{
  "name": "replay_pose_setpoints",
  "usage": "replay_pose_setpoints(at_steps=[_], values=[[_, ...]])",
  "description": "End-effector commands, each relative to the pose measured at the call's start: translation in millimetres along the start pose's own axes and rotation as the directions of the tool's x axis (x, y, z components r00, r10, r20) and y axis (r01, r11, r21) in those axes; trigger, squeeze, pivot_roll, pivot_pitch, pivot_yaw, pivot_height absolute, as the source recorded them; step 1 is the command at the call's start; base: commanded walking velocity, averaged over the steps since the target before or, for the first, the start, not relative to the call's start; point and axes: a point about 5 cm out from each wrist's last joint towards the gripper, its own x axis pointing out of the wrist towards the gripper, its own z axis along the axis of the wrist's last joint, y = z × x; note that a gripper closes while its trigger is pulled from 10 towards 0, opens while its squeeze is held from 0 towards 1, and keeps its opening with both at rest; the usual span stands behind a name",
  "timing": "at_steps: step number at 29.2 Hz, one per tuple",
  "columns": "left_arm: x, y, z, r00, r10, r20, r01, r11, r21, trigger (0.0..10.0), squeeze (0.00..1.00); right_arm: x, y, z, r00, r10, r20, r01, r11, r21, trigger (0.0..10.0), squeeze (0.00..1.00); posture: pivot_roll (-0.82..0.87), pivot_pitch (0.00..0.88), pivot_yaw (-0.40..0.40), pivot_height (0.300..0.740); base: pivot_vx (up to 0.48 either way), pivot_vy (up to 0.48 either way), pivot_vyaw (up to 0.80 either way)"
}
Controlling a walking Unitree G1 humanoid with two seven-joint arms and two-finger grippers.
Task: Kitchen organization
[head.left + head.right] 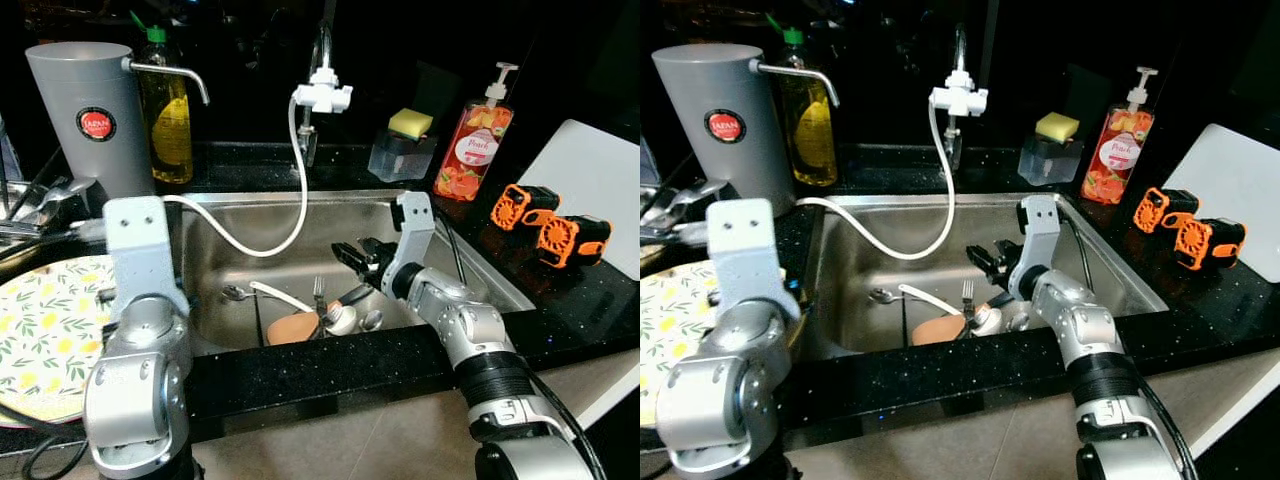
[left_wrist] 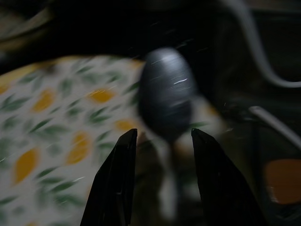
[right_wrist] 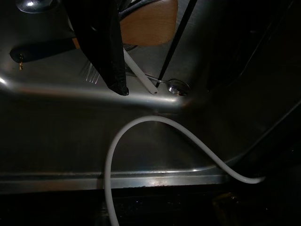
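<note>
I find my right hand [image 1: 352, 257] hanging inside the steel sink [image 1: 470, 262], above the basin floor. Only one black finger [image 3: 101, 42] shows in its wrist view, but the head view shows that this hand is open. Below it and toward the near wall lie a fork [image 1: 318, 293], a white-handled utensil [image 1: 285, 297], a spoon [image 1: 232, 293] and an orange-brown object [image 1: 292, 328]. A white hose [image 1: 300, 190] curves along the basin wall beyond the fingertip.

My left hand [image 2: 162, 136] is over the lemon-patterned plate [image 1: 45, 320] on the bench. A spoon bowl [image 2: 165, 92] shows blurred just ahead of its fingers, the handle running back between them. The fingers stand apart; whether they grip the handle I cannot tell.
</note>
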Motion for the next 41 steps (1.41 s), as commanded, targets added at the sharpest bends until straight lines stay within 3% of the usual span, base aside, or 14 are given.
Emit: replay_pose_setpoints(at_steps=[1,11,12,13,14,26,28,29,30,31,33,38,39,41], values=[[1.8,6.0,-13,0.996,0.046,-0.078,-0.046,0.999,0.001,10.0,0.0,-0.4,-3.5,-4,1.0,-0.011,-0.026,0.011,1.0,0.005,10.0,0.0,0.25,0.089,-0.117,0.74,0.0,0.0,0.0],[5.9,6.1,-17,0.993,0.036,-0.114,-0.037,0.999,-0.003,10.0,0.0,4.4,0.8,-3,1.0,0.005,-0.019,-0.005,1.0,0.014,10.0,0.0,0.26,0.086,-0.12,0.74,0.0,0.0,0.0],[6.4,6.4,-19,0.992,0.029,-0.12,-0.03,1.0,-0.006,7.0,0.0,4.7,1.0,-3,1.0,0.005,-0.018,-0.005,1.0,0.015,10.0,0.0,0.26,0.086,-0.12,0.74,0.0,0.0,0.0],[6.4,6.4,-19,0.992,0.029,-0.12,-0.03,1.0,-0.006,7.0,0.0,4.7,1.0,-3,1.0,0.005,-0.018,-0.005,1.0,0.015,10.0,0.0,0.26,0.086,-0.12,0.74,0.0,0.0,0.0],[7.9,8.0,-22,0.99,0.027,-0.137,-0.028,1.0,-0.008,0.0,0.0,4.5,0.3,-4,1.0,0.003,-0.018,-0.003,1.0,0.017,10.0,0.0,0.26,0.085,-0.119,0.74,0.0,0.0,0.0],[9.4,8.5,-20,0.992,0.026,-0.125,-0.024,1.0,0.014,0.0,0.0,3.5,-2.0,-2,1.0,-0.007,-0.012,0.007,1.0,0.018,10.0,0.0,0.26,0.08,-0.114,0.74,0.0,0.0,0.0],[9.7,8.1,-15,0.996,0.015,-0.086,-0.012,0.999,0.031,0.0,0.0,3.5,-2.2,-2,1.0,-0.008,-0.011,0.008,1.0,0.018,10.0,0.0,0.26,0.08,-0.116,0.74,0.0,0.0,0.0],[9.5,8.1,-3,1.0,-0.005,0.007,0.005,0.998,0.069,0.0,0.0,3.7,-2.1,-2,1.0,-0.008,-0.011,0.009,1.0,0.018,10.0,0.0,0.26,0.08,-0.116,0.74,0.0,0.0,0.0],[8.3,7.0,8,0.995,-0.037,0.089,0.029,0.995,0.091,7.5,0.0,3.7,-2.3,-2,1.0,-0.01,-0.009,0.01,1.0,0.018,10.0,0.0,0.26,0.08,-0.117,0.74,0.0,0.0,0.0],[6.8,5.8,19,0.984,-0.071,0.16,0.055,0.993,0.102,10.0,0.0,3.7,-2.5,-1,1.0,-0.011,-0.007,0.011,1.0,0.017,10.0,0.0,0.26,0.079,-0.118,0.74,0.0,0.0,0.0],[1.9,0.6,40,0.94,-0.182,0.287,0.151,0.98,0.127,10.0,0.0,3.7,-2.3,2,1.0,-0.01,0.005,0.01,1.0,0.015,10.0,0.0,0.26,0.077,-0.121,0.74,0.0,0.0,0.0],[-6.6,-11.0,61,0.851,-0.352,0.39,0.304,0.936,0.179,10.0,0.0,4.2,-1.1,7,1.0,-0.005,0.027,0.004,1.0,0.022,10.0,0.0,0.26,0.074,-0.122,0.74,0.0,0.0,0.0],[-12.2,-26.7,72,0.771,-0.477,0.422,0.399,0.878,0.264,10.0,0.0,3.9,3.0,19,0.997,0.024,0.078,-0.03,0.996,0.078,10.0,0.0,0.26,0.064,-0.121,0.74,0.0,0.0,0.0],[-13.7,-32.6,74,0.744,-0.515,0.425,0.427,0.857,0.289,10.0,0.0,3.5,4.7,23,0.994,0.036,0.101,-0.047,0.994,0.103,10.0,0.0,0.26,0.064,-0.121,0.74,0.0,0.0,0.0]])
